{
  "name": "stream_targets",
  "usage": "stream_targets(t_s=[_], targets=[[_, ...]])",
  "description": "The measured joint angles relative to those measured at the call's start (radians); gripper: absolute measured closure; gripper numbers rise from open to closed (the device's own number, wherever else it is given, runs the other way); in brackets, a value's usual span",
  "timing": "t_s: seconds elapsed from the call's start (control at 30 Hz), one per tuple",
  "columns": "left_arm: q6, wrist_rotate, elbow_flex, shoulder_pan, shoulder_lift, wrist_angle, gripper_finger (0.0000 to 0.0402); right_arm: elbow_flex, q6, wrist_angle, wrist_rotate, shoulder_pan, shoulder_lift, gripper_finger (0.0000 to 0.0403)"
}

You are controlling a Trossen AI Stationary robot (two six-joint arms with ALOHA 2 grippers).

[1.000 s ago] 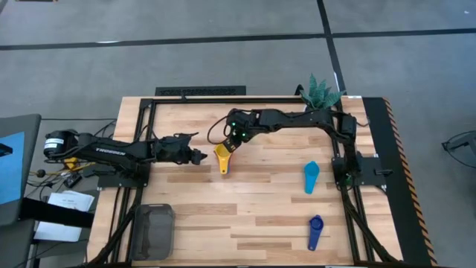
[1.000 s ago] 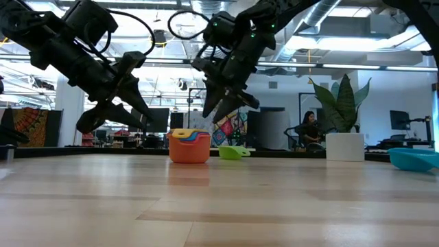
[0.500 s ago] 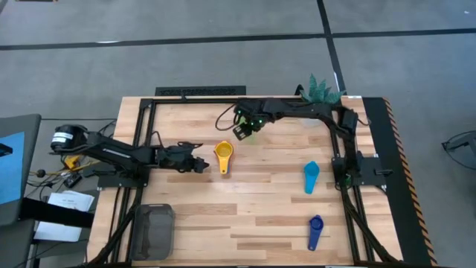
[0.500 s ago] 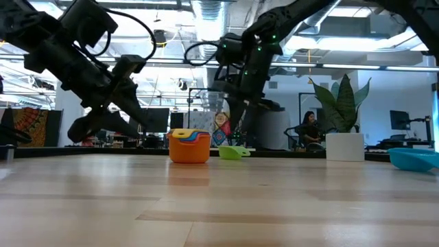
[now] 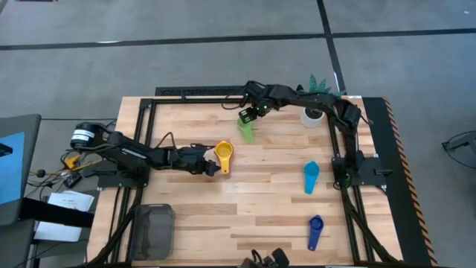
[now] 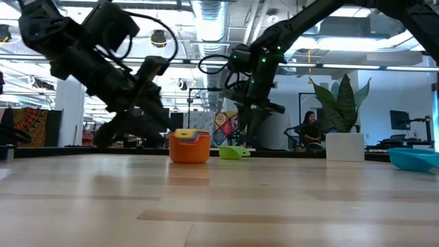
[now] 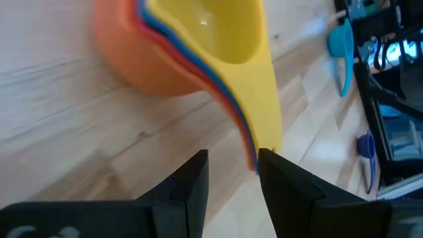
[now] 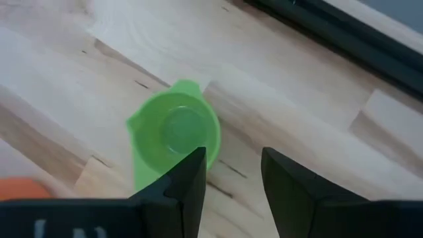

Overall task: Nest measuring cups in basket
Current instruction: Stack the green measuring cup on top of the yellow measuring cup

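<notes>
measuring cups (image 5: pixel 223 154) nested yellow inside orange, basket (image 5: pixel 154 230) apart, left fingers (image 7: pixel 188 185) parted empty, right fingers (image 8: pixel 188 182) parted above green cup (image 8: pixel 173 135)

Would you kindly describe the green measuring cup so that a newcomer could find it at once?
Start at the white plant pot near the table's far right corner. Move along that far edge toward the middle, to the right tool. The green measuring cup lies just beneath it, the only green one, alone, apart from the orange-and-yellow stack.
</notes>
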Motion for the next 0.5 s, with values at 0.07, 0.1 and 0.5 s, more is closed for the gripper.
stream_targets(t_s=[0.07,0.1,0.5], targets=[[0.006,0.001,0.026,0.0,0.025,0.0,0.0283,-0.003,-0.027,0.009,-0.005,-0.007,0.0,0.0241],[0.007,0.001,0.037,0.0,0.033,-0.001,0.0283,-0.003,-0.039,0.015,-0.011,-0.008,0.0,0.0243],[0.034,-0.014,0.073,0.009,-0.003,-0.012,0.0283,-0.009,-0.094,0.115,-0.02,0.001,0.04,0.0259]])
